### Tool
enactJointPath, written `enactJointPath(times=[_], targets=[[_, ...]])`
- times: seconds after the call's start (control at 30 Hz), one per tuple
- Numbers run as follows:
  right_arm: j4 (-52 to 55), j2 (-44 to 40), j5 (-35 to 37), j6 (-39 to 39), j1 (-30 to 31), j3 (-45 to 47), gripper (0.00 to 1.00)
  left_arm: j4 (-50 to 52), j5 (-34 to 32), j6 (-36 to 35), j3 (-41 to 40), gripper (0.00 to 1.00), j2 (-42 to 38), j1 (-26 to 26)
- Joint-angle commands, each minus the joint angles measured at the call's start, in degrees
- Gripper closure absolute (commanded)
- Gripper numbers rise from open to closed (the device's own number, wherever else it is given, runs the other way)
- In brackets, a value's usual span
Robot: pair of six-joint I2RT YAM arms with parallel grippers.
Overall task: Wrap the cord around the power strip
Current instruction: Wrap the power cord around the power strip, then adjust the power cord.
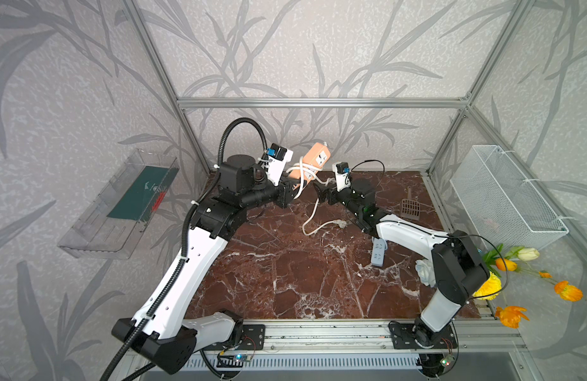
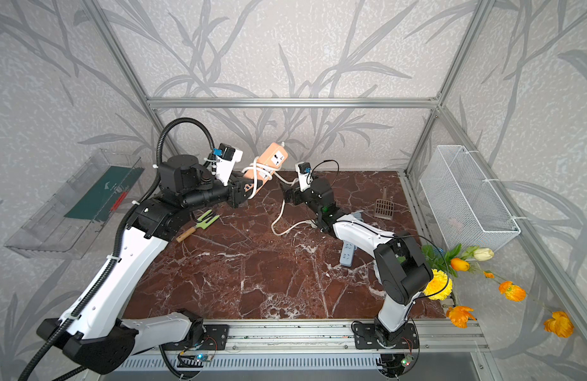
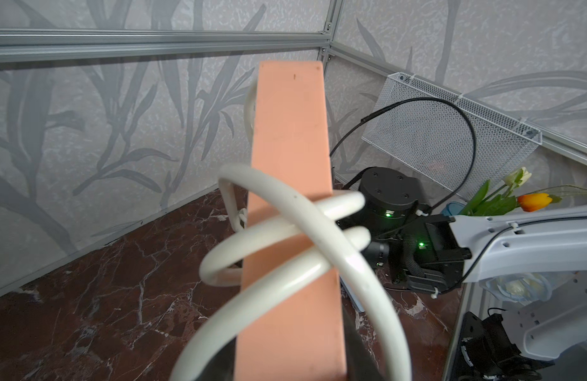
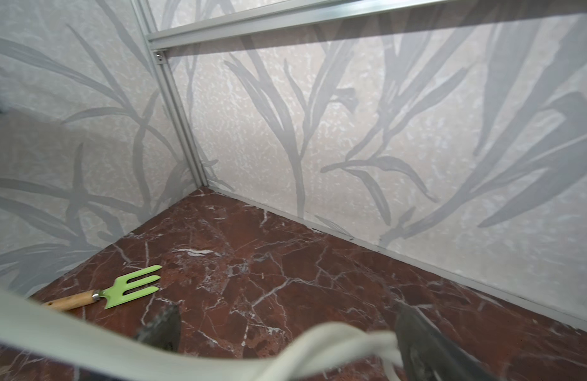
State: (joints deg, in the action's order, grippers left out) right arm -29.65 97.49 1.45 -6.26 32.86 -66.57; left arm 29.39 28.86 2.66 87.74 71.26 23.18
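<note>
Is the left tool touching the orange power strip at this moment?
Touching. In a top view the left tool is shut on the lower end of the power strip, which it holds tilted above the table.

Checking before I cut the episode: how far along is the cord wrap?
Done: a few loops of cord around the orange power strip. In hand: left gripper holds the strip raised and tilted; right gripper is open beside the cord, gripping nothing. Left: the loose tail and plug lying on the table need winding on.
</note>
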Motion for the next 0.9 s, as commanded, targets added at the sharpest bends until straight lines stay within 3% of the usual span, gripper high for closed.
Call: enactJointPath(times=[0.0,0.1,0.33,0.47,0.63,0.8,0.87], targets=[[4.7,-5.4,7.9,-1.3,-0.1,0.4,0.0,-3.9,-2.1,0.9,3.5,1.0,0.1,0.4],[9.0,-8.1,11.5,-4.5,0.1,0.4,0.04,-2.8,-3.4,1.1,4.1,1.0,1.2,0.6],[11.2,-5.5,7.9,-9.6,2.7,0.2,0.22,-3.0,-2.0,2.6,5.8,1.0,1.9,1.4],[10.4,-3.4,0.6,-11.1,4.1,-2.2,0.25,-2.5,-1.7,2.7,5.9,1.0,1.8,1.6],[17.6,-7.0,-13.1,-0.6,2.9,0.7,0.21,-1.2,-2.6,1.3,5.0,1.0,0.7,1.6],[22.9,-12.5,-19.3,-1.1,-3.6,3.9,0.22,-1.1,-2.5,1.1,4.3,1.0,0.4,1.7],[27.0,-13.8,-20.4,-0.2,-3.6,2.0,0.24,-1.1,-2.5,1.1,4.3,1.0,0.5,1.6]])
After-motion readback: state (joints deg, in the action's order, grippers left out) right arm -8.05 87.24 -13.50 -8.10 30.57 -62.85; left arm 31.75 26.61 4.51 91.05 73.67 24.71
